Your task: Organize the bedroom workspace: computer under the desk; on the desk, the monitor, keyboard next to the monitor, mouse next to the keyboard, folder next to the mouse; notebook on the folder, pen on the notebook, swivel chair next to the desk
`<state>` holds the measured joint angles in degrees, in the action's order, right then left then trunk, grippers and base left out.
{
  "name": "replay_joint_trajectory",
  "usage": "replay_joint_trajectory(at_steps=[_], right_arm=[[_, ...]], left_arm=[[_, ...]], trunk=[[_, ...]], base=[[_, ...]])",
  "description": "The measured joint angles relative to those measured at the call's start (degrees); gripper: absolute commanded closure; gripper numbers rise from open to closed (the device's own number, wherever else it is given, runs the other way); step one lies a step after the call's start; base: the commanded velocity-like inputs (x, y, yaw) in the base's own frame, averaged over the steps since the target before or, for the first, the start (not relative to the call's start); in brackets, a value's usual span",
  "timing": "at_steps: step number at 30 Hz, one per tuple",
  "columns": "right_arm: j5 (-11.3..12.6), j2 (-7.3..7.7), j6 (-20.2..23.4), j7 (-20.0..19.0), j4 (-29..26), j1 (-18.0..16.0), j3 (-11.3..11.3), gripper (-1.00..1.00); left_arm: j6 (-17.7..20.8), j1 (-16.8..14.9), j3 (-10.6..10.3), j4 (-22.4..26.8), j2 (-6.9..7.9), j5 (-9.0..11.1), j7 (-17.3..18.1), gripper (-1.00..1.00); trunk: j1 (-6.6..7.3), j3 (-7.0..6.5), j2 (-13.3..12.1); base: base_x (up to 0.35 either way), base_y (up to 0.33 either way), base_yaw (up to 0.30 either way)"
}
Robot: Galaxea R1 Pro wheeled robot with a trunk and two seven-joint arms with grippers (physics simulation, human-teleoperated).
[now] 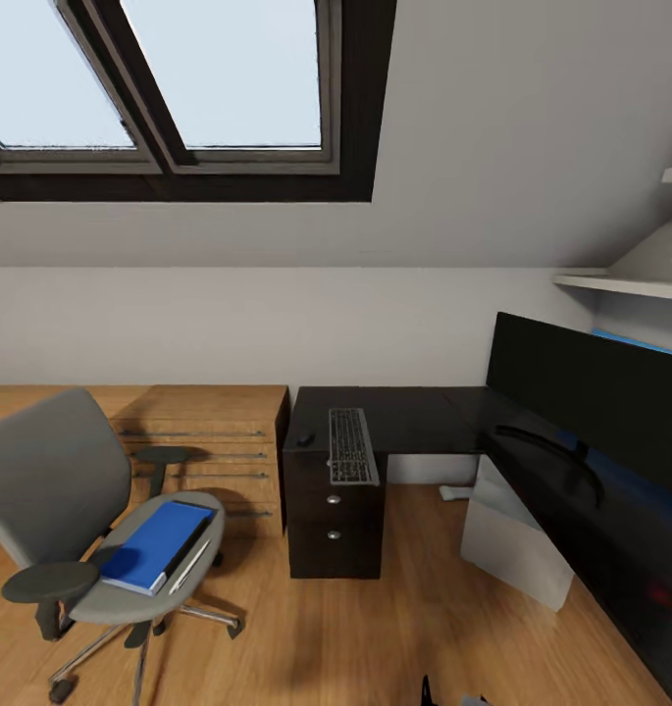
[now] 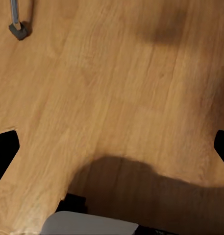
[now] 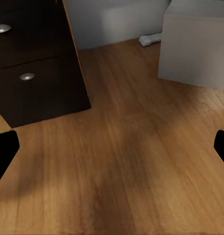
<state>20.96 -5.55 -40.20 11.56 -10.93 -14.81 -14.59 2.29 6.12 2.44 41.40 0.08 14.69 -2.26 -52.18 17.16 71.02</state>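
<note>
The swivel chair (image 1: 56, 510) stands at the left on the wood floor. The blue folder (image 1: 159, 544) lies on its seat with the white pen (image 1: 190, 567) along its right edge. The notebook is hidden. On the black desk (image 1: 424, 417) the keyboard (image 1: 351, 446) lies over the drawer unit, the mouse (image 1: 305, 438) just to its left. The wide monitor (image 1: 591, 392) stands on the desk's right wing and the pale computer (image 1: 512, 534) under it. My left gripper (image 2: 112, 149) and my right gripper (image 3: 112, 149) hover open over bare floor, holding nothing.
A light wooden drawer chest (image 1: 213, 441) sits between chair and desk. A chair caster (image 2: 18, 30) shows in the left wrist view. The right wrist view looks at the black drawer unit (image 3: 33, 63) and the computer (image 3: 195, 44). White shelves (image 1: 630, 284) hang above the monitor.
</note>
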Motion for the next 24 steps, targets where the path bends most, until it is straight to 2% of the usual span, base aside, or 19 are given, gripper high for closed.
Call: replay_joint_trajectory(at_steps=[13,21,24], right_arm=[[-0.05,-0.17,0.1,0.0,0.01,0.0,-0.11,-1.0],[-0.04,-0.17,0.11,-0.01,0.0,0.0,-0.11,-1.0],[-0.08,-0.18,0.12,-0.01,0.0,0.0,-0.11,-1.0]], left_arm=[[-0.06,0.0,0.0,0.0,0.0,0.0,0.0,-1.0],[-0.06,0.0,-0.01,0.01,0.0,0.0,-0.01,-1.0],[-0.06,0.0,0.0,0.0,-0.02,0.0,-0.01,-1.0]], trunk=[[2.86,-1.5,-5.22],[2.87,-1.38,-5.23],[3.52,-1.9,-6.42]], base=[[-0.337,-0.132,0.137],[-0.338,-0.048,0.022],[-0.339,-0.01,0.005]])
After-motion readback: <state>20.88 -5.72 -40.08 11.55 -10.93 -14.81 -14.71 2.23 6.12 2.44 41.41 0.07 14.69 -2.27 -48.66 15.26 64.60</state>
